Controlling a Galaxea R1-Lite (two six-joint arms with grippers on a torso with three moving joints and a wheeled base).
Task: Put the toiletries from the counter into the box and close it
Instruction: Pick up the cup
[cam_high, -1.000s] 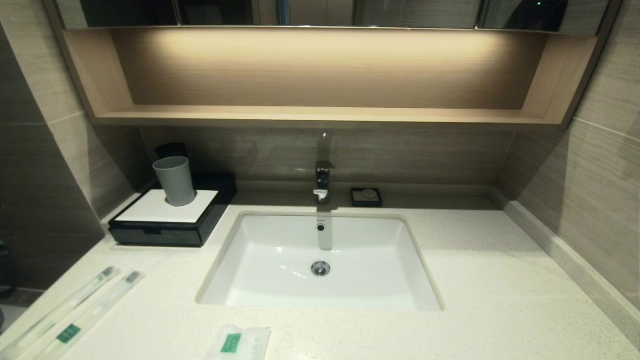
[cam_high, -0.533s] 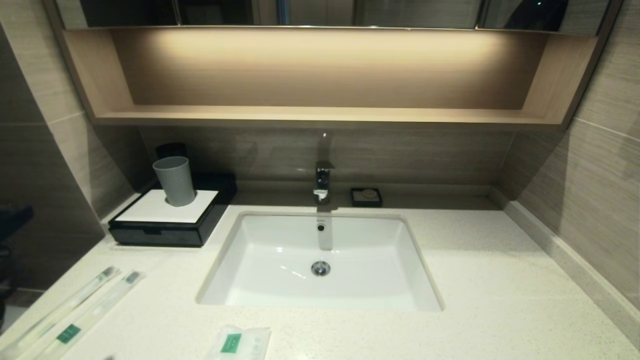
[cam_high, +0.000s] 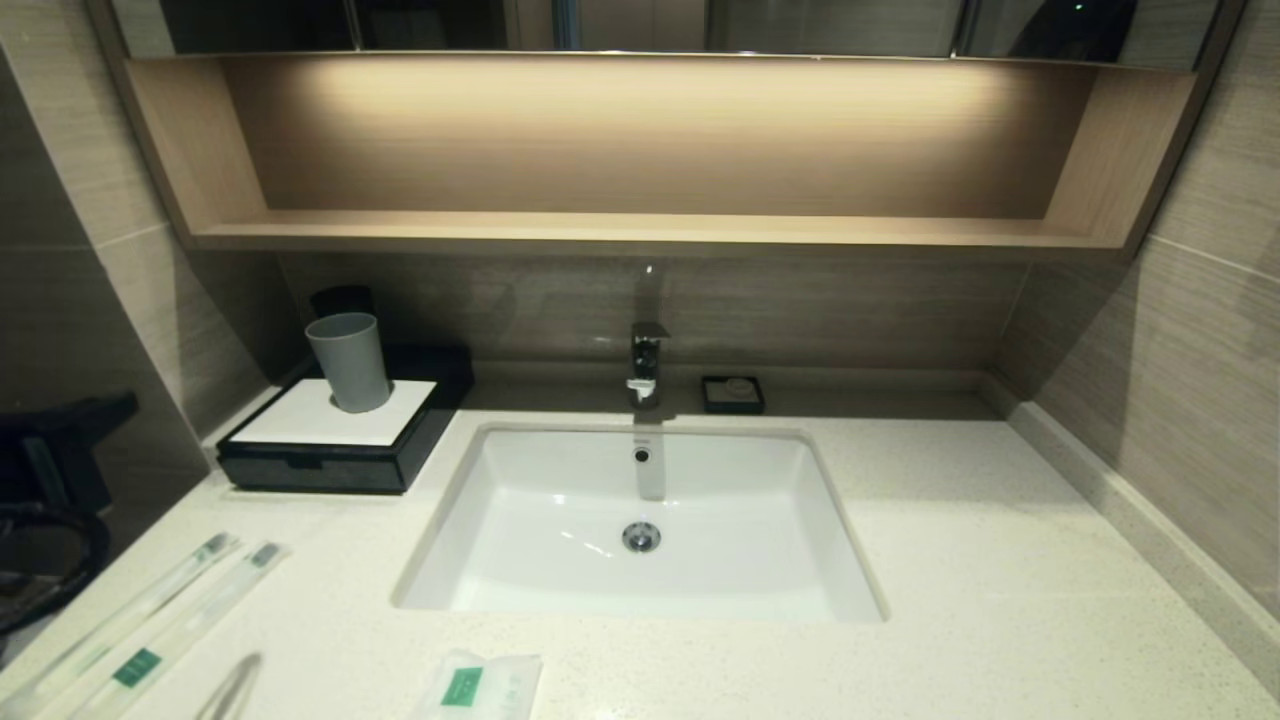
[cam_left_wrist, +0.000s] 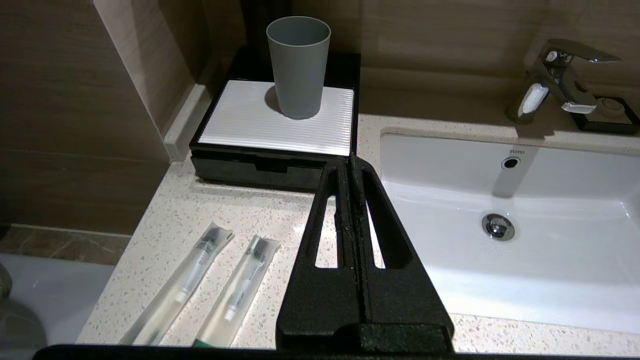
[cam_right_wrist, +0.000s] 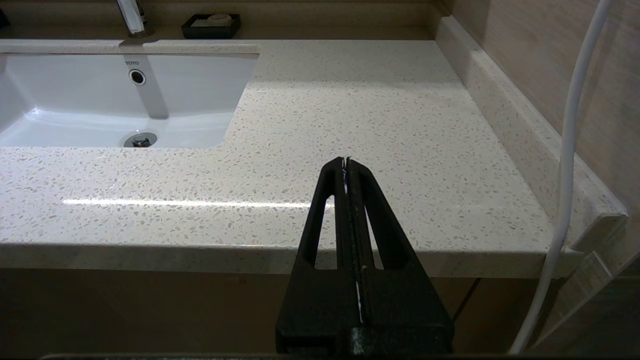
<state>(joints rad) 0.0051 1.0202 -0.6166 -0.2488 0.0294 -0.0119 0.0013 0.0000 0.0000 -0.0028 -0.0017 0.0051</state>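
Two clear-wrapped toothbrushes (cam_high: 150, 615) lie side by side on the counter (cam_high: 1000, 560) at the front left; they also show in the left wrist view (cam_left_wrist: 240, 285). The white sachet (cam_high: 478, 686) lies at the front edge. The black box (cam_high: 340, 440) with the white top stands at the back left, its drawer closed, and also shows in the left wrist view (cam_left_wrist: 275, 125). My left gripper (cam_left_wrist: 350, 160) is shut and empty. It hovers over the counter right of the toothbrushes and points at the box; its tip shows at the left edge of the head view (cam_high: 232, 688). My right gripper (cam_right_wrist: 346, 161) is shut and empty over the counter's front right edge.
A grey cup (cam_high: 348, 360) stands on the box's top. The white sink (cam_high: 520, 480) is set in the middle, with a faucet (cam_high: 648, 360) and a small black soap dish (cam_high: 732, 394) behind it. A wooden shelf (cam_high: 640, 235) hangs above. Walls close both sides.
My left arm has come up into view at the left edge, and its gripper tip has appeared there, about halfway down. The objects have not moved.
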